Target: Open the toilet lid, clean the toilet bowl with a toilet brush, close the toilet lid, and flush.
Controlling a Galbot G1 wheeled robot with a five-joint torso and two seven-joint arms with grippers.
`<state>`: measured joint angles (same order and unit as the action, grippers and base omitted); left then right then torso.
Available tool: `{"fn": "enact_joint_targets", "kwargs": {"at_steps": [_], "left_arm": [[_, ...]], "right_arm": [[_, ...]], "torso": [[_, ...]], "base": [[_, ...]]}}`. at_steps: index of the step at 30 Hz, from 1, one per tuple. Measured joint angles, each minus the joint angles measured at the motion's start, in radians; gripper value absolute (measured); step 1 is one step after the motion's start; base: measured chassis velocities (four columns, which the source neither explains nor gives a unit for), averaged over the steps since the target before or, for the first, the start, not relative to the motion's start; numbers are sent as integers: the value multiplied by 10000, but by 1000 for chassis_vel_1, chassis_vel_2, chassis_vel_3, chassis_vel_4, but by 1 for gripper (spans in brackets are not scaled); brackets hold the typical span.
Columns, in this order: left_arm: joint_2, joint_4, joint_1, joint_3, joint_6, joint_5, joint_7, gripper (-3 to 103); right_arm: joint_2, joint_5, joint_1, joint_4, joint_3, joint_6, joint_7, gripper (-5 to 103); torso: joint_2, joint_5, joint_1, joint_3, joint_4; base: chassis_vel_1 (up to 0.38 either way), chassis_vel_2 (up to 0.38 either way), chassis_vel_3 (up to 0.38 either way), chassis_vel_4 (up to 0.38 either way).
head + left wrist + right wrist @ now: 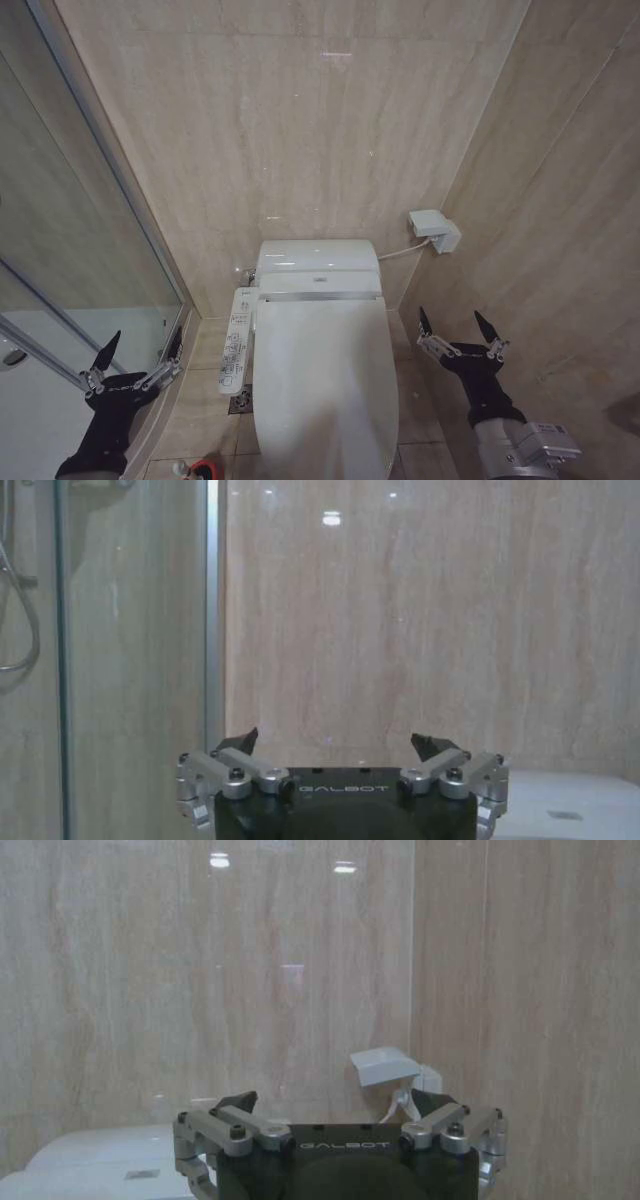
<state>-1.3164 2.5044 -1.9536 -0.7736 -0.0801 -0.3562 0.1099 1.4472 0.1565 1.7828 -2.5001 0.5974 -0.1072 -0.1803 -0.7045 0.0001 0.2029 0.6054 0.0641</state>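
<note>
The toilet lid [325, 385] lies closed on the toilet, with the long remote panel [238, 340] just beside it, the left gripper [135, 353] wide open near the glass shower door [70, 250], and the right gripper [456, 328] wide open on the other side.

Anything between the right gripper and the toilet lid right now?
Nothing visible. The right gripper, open, hangs beside the closed toilet lid on the robot's right, with bare floor between. The left gripper, open, hangs by the shower glass.

Head high, facing down; wrists level, sharing back wall [300, 130].
</note>
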Motion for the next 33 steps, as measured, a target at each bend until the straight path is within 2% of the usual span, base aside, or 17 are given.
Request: {"fn": "enact_joint_targets", "kwargs": {"at_steps": [1,10,13,33], "left_arm": [[19,-3,-38,-47,28,7,-58,100],[86,-23,-283,-112,43,162,-294,100],[95,-25,-333,-242,-120,416,-393,100],[-90,-41,-441,-273,-362,592,-531,100]], "right_arm": [[-1,0,0,0,0,0,0,100],[-1,0,0,0,0,0,0,100],[-1,0,0,1,0,0,0,100],[0,0,0,0,0,0,0,100]], "torso": [[0,0,0,0,0],[0,-1,0,0,0],[0,0,0,0,0],[0,-1,0,0,0]], "base": [[0,0,0,0],[0,0,0,0],[0,0,0,0],[0,0,0,0]]}}
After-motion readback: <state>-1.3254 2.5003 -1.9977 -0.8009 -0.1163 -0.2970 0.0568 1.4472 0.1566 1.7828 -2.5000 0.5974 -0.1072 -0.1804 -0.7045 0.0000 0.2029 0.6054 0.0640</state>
